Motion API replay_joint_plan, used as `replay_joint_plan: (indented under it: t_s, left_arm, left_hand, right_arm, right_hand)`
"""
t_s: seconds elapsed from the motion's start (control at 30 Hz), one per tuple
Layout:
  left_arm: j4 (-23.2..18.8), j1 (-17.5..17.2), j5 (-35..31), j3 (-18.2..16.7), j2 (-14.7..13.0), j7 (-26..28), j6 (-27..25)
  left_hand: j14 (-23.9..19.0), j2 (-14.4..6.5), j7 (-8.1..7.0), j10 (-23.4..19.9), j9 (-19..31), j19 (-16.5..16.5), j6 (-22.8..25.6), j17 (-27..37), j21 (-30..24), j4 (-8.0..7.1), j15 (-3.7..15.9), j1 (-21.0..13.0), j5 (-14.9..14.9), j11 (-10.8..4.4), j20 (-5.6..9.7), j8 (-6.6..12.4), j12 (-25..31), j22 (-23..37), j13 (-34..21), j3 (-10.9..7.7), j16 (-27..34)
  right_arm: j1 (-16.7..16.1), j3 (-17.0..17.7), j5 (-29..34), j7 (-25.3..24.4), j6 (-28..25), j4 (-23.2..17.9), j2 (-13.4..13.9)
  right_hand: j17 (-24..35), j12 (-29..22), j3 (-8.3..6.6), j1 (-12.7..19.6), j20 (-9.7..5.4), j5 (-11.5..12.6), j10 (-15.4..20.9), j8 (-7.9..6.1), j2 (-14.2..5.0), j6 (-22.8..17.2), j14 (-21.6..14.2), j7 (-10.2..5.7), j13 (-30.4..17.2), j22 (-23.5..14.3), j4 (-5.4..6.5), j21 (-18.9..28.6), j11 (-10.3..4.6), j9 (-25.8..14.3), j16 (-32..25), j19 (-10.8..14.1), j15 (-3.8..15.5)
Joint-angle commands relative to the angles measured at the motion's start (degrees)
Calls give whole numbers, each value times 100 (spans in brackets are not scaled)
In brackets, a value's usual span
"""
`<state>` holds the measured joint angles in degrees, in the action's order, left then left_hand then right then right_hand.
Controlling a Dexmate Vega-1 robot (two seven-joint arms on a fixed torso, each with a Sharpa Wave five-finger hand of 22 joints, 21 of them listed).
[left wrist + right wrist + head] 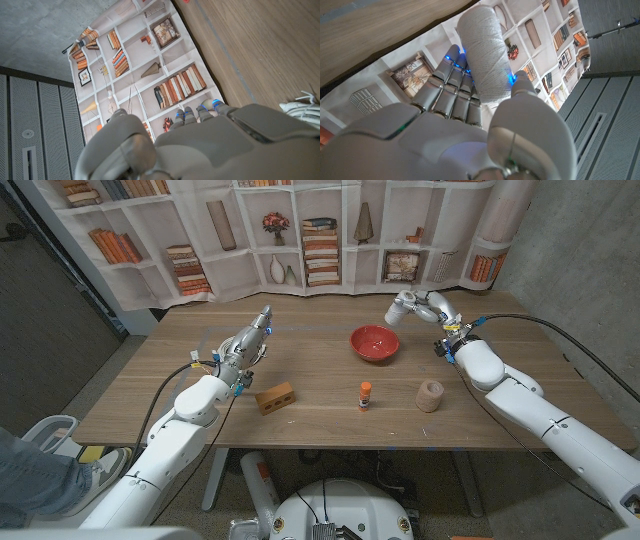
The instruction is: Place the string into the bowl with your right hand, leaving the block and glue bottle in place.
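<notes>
My right hand (428, 306) is raised over the table's far right and holds a white spool of string (401, 309) between thumb and fingers. In the right wrist view the spool of string (485, 55) stands upright against the fingers (451, 85) of my right hand (470, 135). The red bowl (374, 342) sits just left of and below that hand. An orange-brown block (274, 397) lies near the front middle. A small glue bottle (365, 395) with an orange cap stands right of it. My left hand (248, 343) is held over the table's left with its fingers stretched out, holding nothing.
A tan roll (429, 395) stands on the table right of the glue bottle, below my right forearm. A bookshelf backdrop (300, 230) hangs behind the table's far edge. A person's leg and shoe (45, 465) show at the lower left.
</notes>
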<state>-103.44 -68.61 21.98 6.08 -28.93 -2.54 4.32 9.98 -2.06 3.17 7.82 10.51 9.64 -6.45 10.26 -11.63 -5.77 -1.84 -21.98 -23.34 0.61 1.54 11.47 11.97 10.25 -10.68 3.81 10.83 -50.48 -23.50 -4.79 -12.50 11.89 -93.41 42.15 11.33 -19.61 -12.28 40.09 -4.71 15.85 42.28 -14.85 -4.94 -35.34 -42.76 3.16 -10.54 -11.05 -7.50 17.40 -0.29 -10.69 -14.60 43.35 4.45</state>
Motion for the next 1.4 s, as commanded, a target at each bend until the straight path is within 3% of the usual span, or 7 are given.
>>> replay_joint_plan:
  t_s: [0.03, 1.4]
  left_arm:
    - [-33, -44, 7, -31, -25, 24, 8]
    - [60, 8, 44, -68, -22, -15, 0]
  left_hand:
    - [232, -54, -7, 26, 26, 602, 14, 25, 5, 4, 13, -33, -20, -13, 23, -8, -14, 22, -18, 25, -5]
    - [230, -84, -11, 24, 26, 605, 18, 25, 6, 11, 14, -65, -17, -11, 20, -9, -15, 22, -18, 55, -4]
  right_arm:
    - [141, -125, 166, 67, 56, 75, -141]
    - [546, -579, 576, 116, 38, 535, -499]
  right_hand:
    - [22, 31, -40, 187, -403, -42, 71, 12, -201, -555, -62, -524, -24, -28, 7, 16, -23, -9, 5, 54, 468]
    - [38, 100, -79, 241, -414, -142, 128, 68, -266, -641, -98, -567, -28, -38, 7, -1, -51, -12, 39, 30, 490]
